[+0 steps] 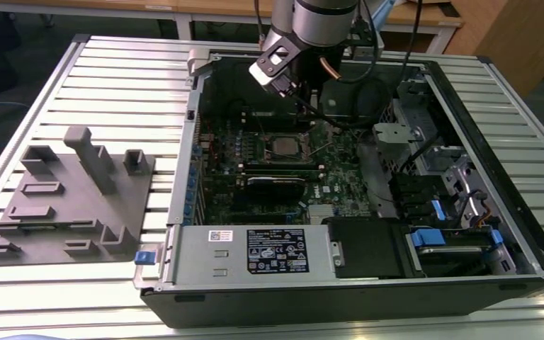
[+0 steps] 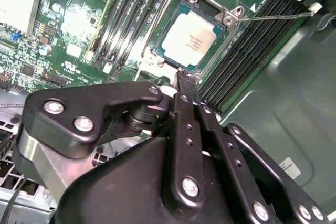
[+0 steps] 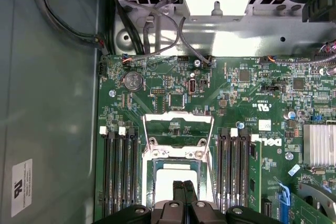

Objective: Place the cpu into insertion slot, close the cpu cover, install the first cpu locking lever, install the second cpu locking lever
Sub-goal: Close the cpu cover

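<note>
Open computer case [image 1: 527,241] lies on desk [image 1: 111,67], fixture block [image 1: 74,202] beside it on the exterior view's left. Cpu [image 2: 190,38] sits in insertion slot [image 2: 169,20], memory slots [image 3: 233,161] on both sides. Cpu cover [image 3: 178,118] stands open at slot's edge. End effector [image 2: 181,77] hangs just above cpu.

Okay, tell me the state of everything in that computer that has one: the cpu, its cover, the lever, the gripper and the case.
cpu: seated in the socket, metal top up.
cover: open, swung back off the socket.
lever: swung out over the memory slots, not latched.
gripper: shut, empty, poised by the cpu's edge.
computer case: side open, lying flat.
</note>
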You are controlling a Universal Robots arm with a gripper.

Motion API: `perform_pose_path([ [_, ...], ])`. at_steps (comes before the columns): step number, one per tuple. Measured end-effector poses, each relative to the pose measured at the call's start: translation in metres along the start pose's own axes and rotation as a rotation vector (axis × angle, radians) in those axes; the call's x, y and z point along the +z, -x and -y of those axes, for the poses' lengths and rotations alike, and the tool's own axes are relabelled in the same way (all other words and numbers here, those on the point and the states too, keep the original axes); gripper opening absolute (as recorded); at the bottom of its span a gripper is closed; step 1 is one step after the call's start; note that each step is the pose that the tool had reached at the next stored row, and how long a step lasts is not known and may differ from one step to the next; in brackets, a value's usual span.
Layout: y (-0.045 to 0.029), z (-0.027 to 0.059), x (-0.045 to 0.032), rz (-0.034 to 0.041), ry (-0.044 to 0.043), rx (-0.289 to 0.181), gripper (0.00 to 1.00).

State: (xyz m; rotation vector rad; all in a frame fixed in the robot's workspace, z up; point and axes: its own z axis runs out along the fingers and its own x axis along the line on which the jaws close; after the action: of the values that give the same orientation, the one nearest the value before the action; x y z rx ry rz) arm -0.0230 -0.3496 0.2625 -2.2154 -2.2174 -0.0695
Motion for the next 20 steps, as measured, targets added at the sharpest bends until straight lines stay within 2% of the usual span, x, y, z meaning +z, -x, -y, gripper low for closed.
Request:
perform_pose_path([
  [11,0.0000,-0.0035,0.0001,-0.0001,0.0000,0.000,0.11],
  [20,0.0000,-0.0149,0.0006,0.0000,0.0000,0.000,0.11],
])
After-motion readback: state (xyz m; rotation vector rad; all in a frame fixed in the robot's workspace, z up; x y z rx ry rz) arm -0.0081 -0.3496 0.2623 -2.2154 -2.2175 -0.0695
